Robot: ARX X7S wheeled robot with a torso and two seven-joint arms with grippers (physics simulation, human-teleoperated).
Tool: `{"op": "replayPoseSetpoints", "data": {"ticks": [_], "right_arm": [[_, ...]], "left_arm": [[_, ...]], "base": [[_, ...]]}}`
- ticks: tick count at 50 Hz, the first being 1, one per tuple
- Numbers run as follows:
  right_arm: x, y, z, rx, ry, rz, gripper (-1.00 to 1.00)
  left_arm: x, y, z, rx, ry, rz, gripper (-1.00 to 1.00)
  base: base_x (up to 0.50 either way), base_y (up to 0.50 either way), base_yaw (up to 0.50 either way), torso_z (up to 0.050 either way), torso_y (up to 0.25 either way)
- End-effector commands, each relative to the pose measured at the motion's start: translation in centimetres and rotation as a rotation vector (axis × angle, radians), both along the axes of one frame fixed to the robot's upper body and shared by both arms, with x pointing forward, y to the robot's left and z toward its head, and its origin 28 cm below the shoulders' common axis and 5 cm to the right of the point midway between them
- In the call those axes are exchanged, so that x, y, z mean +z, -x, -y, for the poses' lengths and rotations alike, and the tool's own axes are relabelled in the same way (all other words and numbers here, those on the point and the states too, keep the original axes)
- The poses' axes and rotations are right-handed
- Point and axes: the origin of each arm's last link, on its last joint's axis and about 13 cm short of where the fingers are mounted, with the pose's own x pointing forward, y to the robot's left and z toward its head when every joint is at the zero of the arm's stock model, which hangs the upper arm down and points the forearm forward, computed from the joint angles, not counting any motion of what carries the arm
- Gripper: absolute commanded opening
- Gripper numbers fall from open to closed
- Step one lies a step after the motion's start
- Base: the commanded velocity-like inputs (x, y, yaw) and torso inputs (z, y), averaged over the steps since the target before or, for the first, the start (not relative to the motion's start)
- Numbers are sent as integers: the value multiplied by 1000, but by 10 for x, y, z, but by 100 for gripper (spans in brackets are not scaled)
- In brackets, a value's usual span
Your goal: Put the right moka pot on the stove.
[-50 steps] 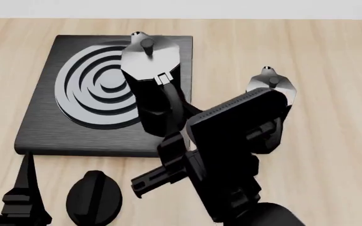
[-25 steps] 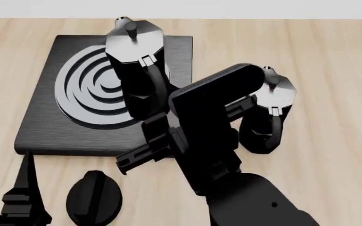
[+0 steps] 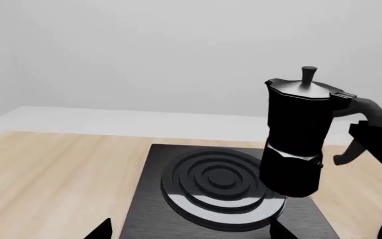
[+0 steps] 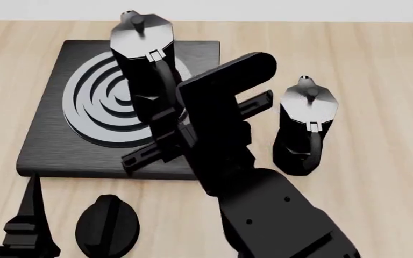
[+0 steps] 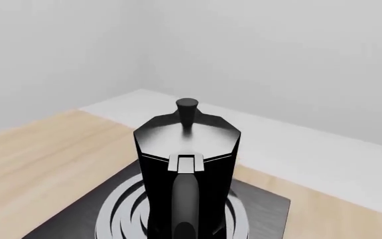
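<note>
My right gripper (image 4: 172, 110) is shut on the curved handle of a black moka pot (image 4: 140, 64) with a silver-grey lid, holding it upright over the right part of the stove's (image 4: 49, 145) burner rings. I cannot tell whether its base touches the rings. The pot fills the right wrist view (image 5: 185, 169), with the stove (image 5: 264, 214) beneath and the fingertips just in view at the bottom edge. In the left wrist view the pot (image 3: 297, 134) stands over the rings' edge on the stove (image 3: 151, 199). A look-alike moka pot (image 4: 305, 126) stands on the table right of the stove. My left gripper (image 4: 27, 215) is open and empty at the near left.
An oval black dial knob (image 4: 107, 226) lies on the wooden table (image 4: 378, 80) in front of the stove, beside my left gripper (image 3: 189, 234). My right arm (image 4: 264, 209) crosses the near right of the stove. A white wall rises behind the table's far edge.
My right arm has carried the held pot to the left and farther away, from the stove's right edge to over the burner rings. The other pot is now uncovered. The left arm has not moved.
</note>
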Motion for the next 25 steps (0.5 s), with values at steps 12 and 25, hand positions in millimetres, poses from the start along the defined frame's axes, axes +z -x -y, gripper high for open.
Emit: {"op": "replayPoseSetpoints", "data": {"ticks": [12, 25], "right_arm": [[2, -29, -16, 16, 5, 20, -100], [1, -42, -26, 32, 8, 22, -100]], "left_arm": [[1, 0, 0, -14, 7, -1, 100], [1, 1, 0, -20, 13, 2, 100]], "base": [[0, 0, 0, 0, 1], [0, 0, 0, 1, 1]]}}
